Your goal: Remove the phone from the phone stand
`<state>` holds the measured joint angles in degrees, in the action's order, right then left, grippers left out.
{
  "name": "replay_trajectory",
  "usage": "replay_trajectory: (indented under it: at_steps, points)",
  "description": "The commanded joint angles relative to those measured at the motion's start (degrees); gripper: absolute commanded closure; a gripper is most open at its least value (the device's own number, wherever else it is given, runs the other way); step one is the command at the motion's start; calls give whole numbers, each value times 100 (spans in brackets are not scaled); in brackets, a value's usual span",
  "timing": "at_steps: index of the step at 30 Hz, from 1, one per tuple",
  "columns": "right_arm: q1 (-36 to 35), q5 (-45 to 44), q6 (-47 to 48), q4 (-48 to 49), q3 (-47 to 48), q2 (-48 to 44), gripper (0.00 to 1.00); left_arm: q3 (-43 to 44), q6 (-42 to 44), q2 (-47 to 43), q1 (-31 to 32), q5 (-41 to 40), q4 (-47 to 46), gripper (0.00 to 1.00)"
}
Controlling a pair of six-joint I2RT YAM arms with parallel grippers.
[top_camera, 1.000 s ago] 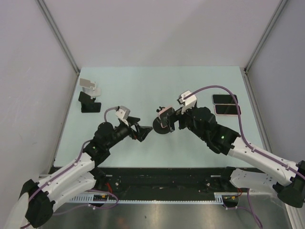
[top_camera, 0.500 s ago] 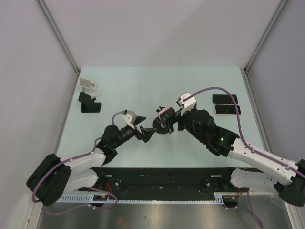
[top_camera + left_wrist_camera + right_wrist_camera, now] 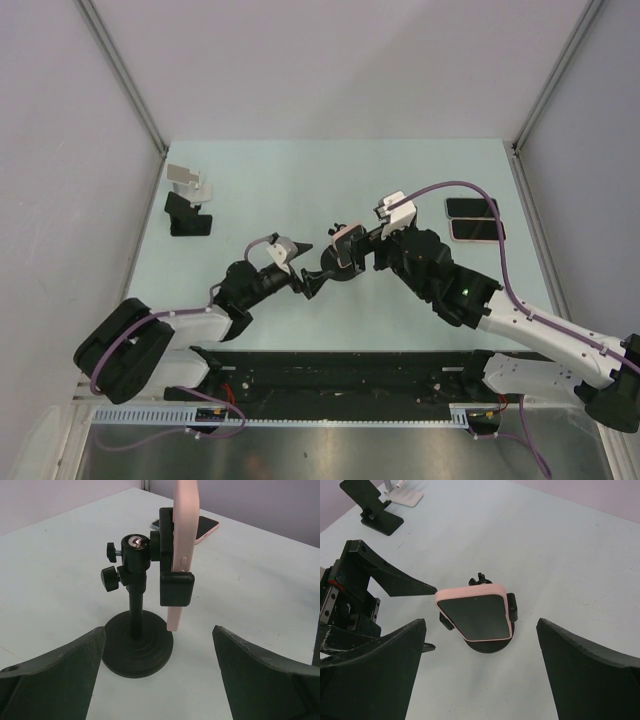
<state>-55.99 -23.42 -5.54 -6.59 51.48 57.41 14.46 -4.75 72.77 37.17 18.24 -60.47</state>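
Observation:
A phone in a pink case (image 3: 476,615) is clamped in a black phone stand (image 3: 137,647) with a round base, near the table's middle (image 3: 340,258). In the left wrist view the phone (image 3: 184,540) stands edge-on in the clamp. My left gripper (image 3: 306,268) is open, low at the stand's left, its fingers either side of the base without touching. My right gripper (image 3: 362,252) is open just right of the phone, fingers wide on both sides of it, holding nothing.
Two more phones (image 3: 472,208) (image 3: 477,230) lie flat at the table's right side. A black stand (image 3: 186,214) and a white stand (image 3: 188,181) sit at the far left. White walls enclose the table on three sides.
My left arm has reached right and lowered, bringing its open gripper up to the stand's base. The right gripper has barely moved; the phone stays clamped.

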Motion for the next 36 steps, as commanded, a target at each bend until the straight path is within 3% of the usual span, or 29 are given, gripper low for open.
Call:
replay_trajectory:
  at_steps: [1,12,26,29,36]
  points:
    - [-35,-224,35,395,28,-46,2,189,256,79,36,110,-606,8]
    - [-26,-567,71,887,54,429,3,575,-210,1081,36,461,-1494,15]
    - [0,-550,-333,520,283,904,3,558,-175,993,89,444,-1556,32]
    - [0,-435,-465,571,327,1027,3,541,-131,967,115,391,-1556,39]
    - [-9,-646,-904,527,476,1290,2,479,-78,914,264,233,-1547,70]
